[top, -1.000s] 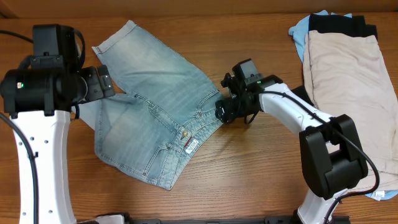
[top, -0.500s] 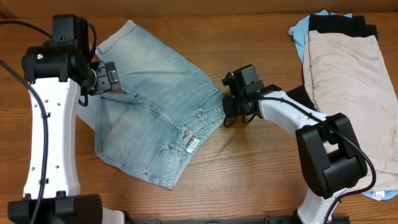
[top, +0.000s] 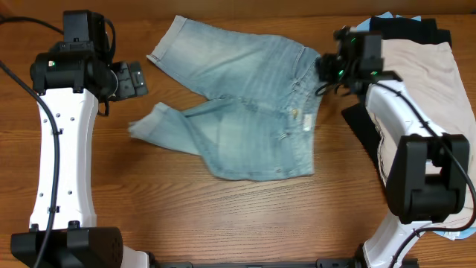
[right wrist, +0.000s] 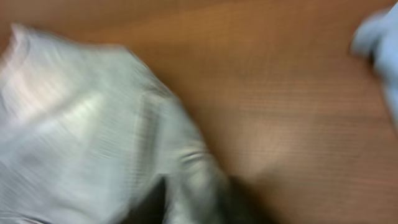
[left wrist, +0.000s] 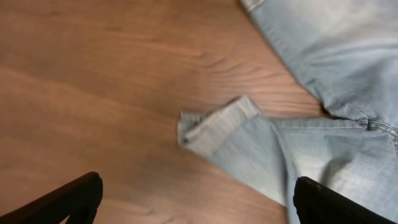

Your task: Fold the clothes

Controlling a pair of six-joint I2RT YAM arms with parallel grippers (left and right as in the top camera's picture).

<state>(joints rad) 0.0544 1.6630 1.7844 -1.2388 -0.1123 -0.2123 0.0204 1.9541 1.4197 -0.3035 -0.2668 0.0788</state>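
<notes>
The light-wash denim shorts (top: 245, 112) lie spread across the middle of the table, with the waistband to the right and both cuffed legs to the left. My right gripper (top: 325, 71) is opening at the upper waistband corner. The right wrist view is blurred but shows bunched denim (right wrist: 81, 124) between the fingers (right wrist: 193, 199). My left gripper (top: 141, 78) is open and empty, above bare wood to the left of the shorts. In the left wrist view its fingers (left wrist: 196, 183) are wide apart over the table, short of the lower leg's cuffed hem (left wrist: 214, 124).
A pile of garments sits at the right edge: a beige one (top: 416, 89) on top, a black one (top: 405, 28) behind it and a sky-blue one (top: 358, 33) at its far corner. More black cloth (top: 364, 126) pokes out beside the right arm.
My right gripper has pulled the waistband up and to the right, towards the pile. The shorts have swung round and slid away from my left gripper, which has stayed at the upper left.
</notes>
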